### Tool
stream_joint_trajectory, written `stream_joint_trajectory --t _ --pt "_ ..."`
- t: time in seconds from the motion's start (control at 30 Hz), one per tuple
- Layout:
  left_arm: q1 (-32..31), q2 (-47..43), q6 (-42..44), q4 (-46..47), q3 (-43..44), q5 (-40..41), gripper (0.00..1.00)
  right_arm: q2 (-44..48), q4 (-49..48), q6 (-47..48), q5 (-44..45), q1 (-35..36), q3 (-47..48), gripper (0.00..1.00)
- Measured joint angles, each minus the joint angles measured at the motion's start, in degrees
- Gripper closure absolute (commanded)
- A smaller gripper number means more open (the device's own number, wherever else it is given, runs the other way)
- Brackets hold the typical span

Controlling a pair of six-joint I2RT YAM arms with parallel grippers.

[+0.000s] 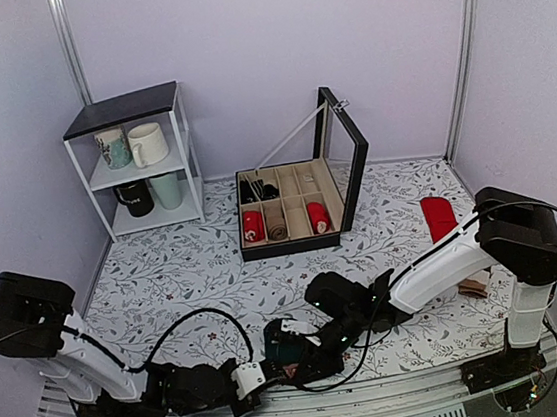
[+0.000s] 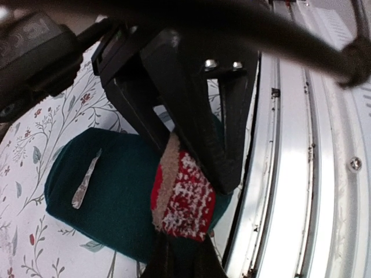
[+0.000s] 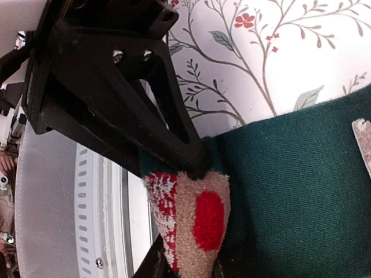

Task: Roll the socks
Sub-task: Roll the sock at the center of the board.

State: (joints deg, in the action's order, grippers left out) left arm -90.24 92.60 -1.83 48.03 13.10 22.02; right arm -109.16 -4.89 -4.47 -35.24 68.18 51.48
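The dark teal socks (image 1: 286,346) lie as a thick bundle by the table's near edge, between both grippers. In the left wrist view the socks (image 2: 110,191) show a turned-out flap, red, white and beige on its inner side. My left gripper (image 2: 182,246) is shut on that flap from below, and the right arm's black fingers (image 2: 197,116) reach the same flap from above. In the right wrist view my right gripper (image 3: 191,267) is partly open at the flap at the edge of the socks (image 3: 290,191). In the top view the left gripper (image 1: 265,373) and right gripper (image 1: 310,351) nearly touch.
An open black box (image 1: 340,176) with rolled red and beige socks in its compartments stands at mid-table. A white shelf (image 1: 143,164) with mugs is at the back left. Red socks (image 1: 438,215) and a beige-brown pair (image 1: 477,287) lie right. The metal table rim (image 2: 301,174) runs close by.
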Motion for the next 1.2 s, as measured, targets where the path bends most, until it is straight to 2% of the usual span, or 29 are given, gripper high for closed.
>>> stream_joint_trajectory --t 0.23,0.47,0.6,0.7,0.87,1.0,1.2 --pt "3.2 -0.3 -5.3 1.9 -1.1 -5.2 1.00 1.8 -0.9 -1.0 2.3 0.5 -1.2 0.56" --pt "7.3 -0.3 -11.5 4.1 -2.2 -11.6 1.00 11.0 -7.7 -0.3 14.9 0.8 -12.1 0.45" --pt "9.4 -0.3 -13.7 4.3 -2.3 -14.7 1.00 17.4 -17.0 4.3 22.2 1.9 -22.7 0.43" --pt "10.7 0.0 -15.0 4.7 -2.3 -16.8 1.00 18.8 -23.5 10.4 28.0 5.9 -26.5 0.42" --pt "12.4 1.9 -16.7 6.6 -1.8 -19.8 1.00 18.8 -29.9 20.2 36.3 12.1 -26.9 0.40" --pt "13.0 3.2 -17.2 7.6 -1.1 -21.2 1.00 17.9 -32.9 26.1 41.5 14.2 -25.6 0.40" --pt "13.6 3.5 -17.7 7.9 -1.0 -22.3 1.00 15.5 -34.0 30.9 43.3 14.8 -23.5 0.41"
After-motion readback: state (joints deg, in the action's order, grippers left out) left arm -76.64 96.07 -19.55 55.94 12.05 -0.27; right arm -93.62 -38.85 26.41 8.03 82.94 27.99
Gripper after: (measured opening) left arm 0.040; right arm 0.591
